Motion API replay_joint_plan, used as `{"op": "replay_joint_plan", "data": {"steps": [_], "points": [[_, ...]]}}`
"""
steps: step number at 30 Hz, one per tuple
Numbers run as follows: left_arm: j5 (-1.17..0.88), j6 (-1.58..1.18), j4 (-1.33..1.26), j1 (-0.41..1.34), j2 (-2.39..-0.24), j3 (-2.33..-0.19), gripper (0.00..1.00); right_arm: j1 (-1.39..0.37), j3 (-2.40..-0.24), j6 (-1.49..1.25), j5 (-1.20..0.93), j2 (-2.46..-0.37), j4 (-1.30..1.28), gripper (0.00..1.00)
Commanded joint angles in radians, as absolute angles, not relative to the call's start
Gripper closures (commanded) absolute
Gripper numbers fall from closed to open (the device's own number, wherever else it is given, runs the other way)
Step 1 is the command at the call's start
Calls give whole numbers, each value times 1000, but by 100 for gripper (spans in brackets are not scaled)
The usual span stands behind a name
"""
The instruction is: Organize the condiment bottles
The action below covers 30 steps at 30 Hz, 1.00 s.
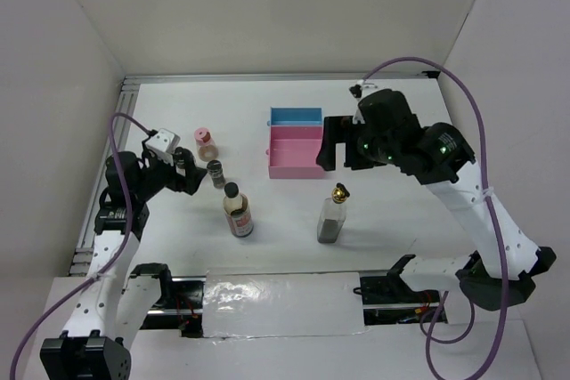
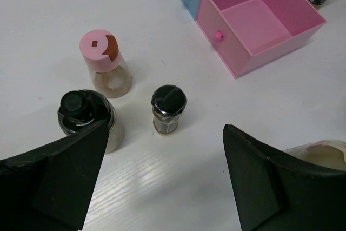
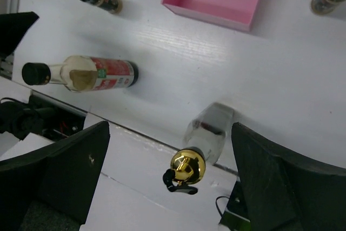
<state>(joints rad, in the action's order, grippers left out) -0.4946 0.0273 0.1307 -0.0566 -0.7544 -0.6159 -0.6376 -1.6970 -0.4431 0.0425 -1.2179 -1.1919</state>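
— Bottles, where do they stand?

— All the condiment bottles I can see are upright on the table (image 1: 285, 251), none in the tray (image 1: 294, 173). The pink-capped jar (image 2: 102, 52), a small dark-capped jar (image 2: 168, 106) and a bigger black-capped jar (image 2: 84, 109) cluster at the left. The red-labelled bottle (image 1: 239, 215) and the gold-capped bottle (image 1: 333, 218) stand nearer the arm bases, well apart.

— And the hands?

— Both are spread wide and hold nothing. The left gripper (image 2: 165, 128) is well above the table, the small dark-capped jar just ahead between its fingers and the bigger one just beside one finger. The right gripper (image 3: 170, 128) hovers above the gold-capped bottle.

— How will that one handle?

— It is tall and narrow, so tippy, I'd judge, and likely light. Its clear walls look hard and smooth, so the pads could slip. I would take it around the body below the shoulder, not by the shiny cap. The short jars look squat and steady: grip them across the waist.
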Motion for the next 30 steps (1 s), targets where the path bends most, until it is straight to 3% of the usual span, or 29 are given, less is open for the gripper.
{"op": "replay_joint_plan", "data": {"steps": [1, 5, 16, 30], "points": [[-491, 49, 152, -58, -712, -635, 1, -745, -1724, -606, 282, -1223, -1311, 0], [-500, 54, 170, -58, -683, -621, 1, -845, -1678, -687, 327, -1200, -1313, 0], [-502, 61, 192, -60, -678, -618, 1, -867, -1516, -770, 402, -1151, -1312, 0], [-486, 54, 192, -58, -698, -617, 1, -888, -1398, -781, 316, -1114, -1263, 5]]}}
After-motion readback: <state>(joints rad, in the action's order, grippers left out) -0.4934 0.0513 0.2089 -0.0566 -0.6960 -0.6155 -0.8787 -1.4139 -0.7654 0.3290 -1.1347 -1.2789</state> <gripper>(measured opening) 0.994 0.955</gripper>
